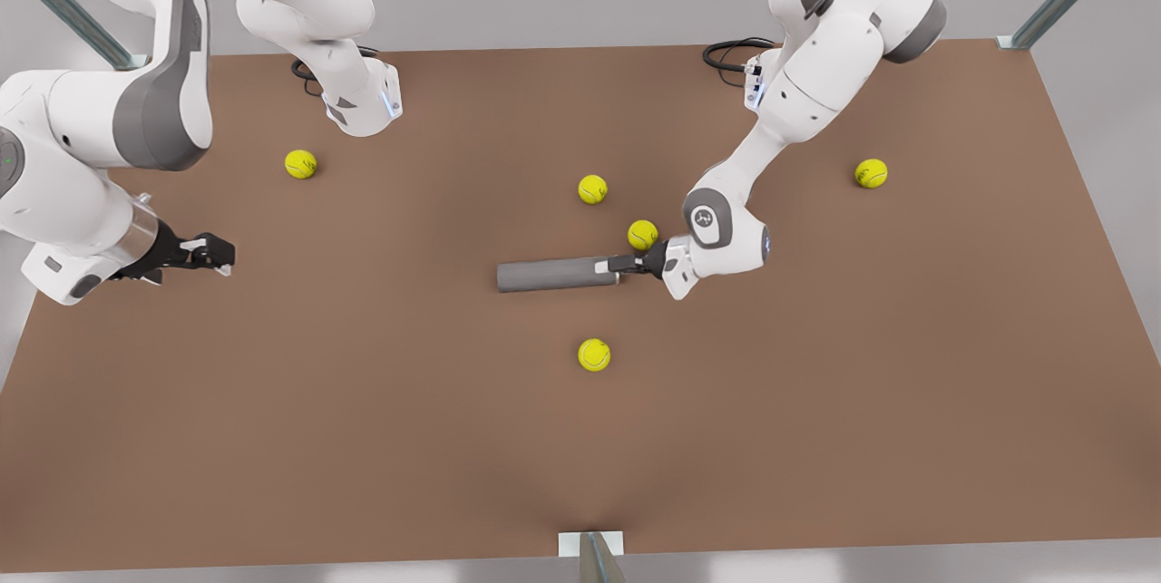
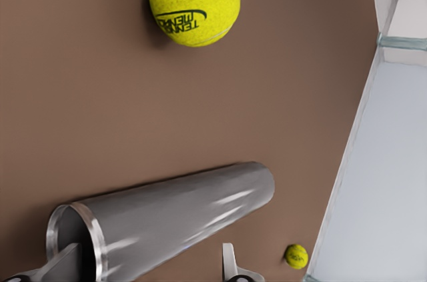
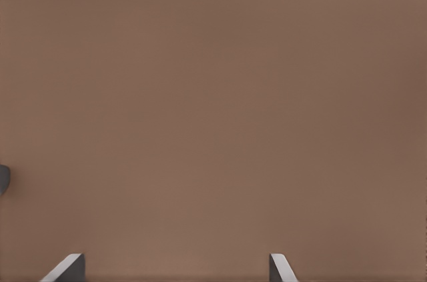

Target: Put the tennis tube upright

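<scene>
The tube (image 1: 555, 275) is lying flat; its open end is being straddled by the left gripper (image 1: 626, 264), fingers apart. The right gripper (image 1: 213, 254), also spread, is waiting far off.

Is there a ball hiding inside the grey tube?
The tennis tube lies on the table. Its open end looks dark; one finger of the left gripper reaches in. No ball shows, but deeper inside is hidden.
</scene>
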